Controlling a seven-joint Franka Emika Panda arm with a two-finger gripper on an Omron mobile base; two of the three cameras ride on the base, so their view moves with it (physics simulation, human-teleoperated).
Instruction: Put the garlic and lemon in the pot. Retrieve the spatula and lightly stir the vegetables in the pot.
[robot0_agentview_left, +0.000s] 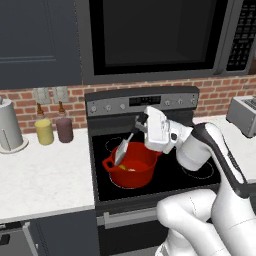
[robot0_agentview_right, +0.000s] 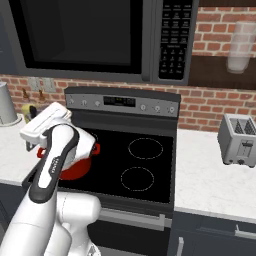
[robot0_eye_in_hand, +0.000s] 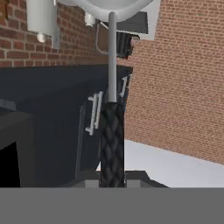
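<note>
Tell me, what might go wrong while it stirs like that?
The pincer holds the spatula only by its handle, so the tool might twist or slip. Its head dips in beside the pot rim; a hard push could shove the pot across the stove or flick the lemon out.

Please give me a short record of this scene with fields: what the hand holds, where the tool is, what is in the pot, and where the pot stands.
hand: shut on the spatula
spatula: head down, dipping into the pot over its near-left rim
pot: red, on the stove's front left burner
stove: black cooktop, other burners bare
pot contents: lemon lies inside; garlic cannot be made out
beside stove: two jars on the left counter, toaster on the right
</note>
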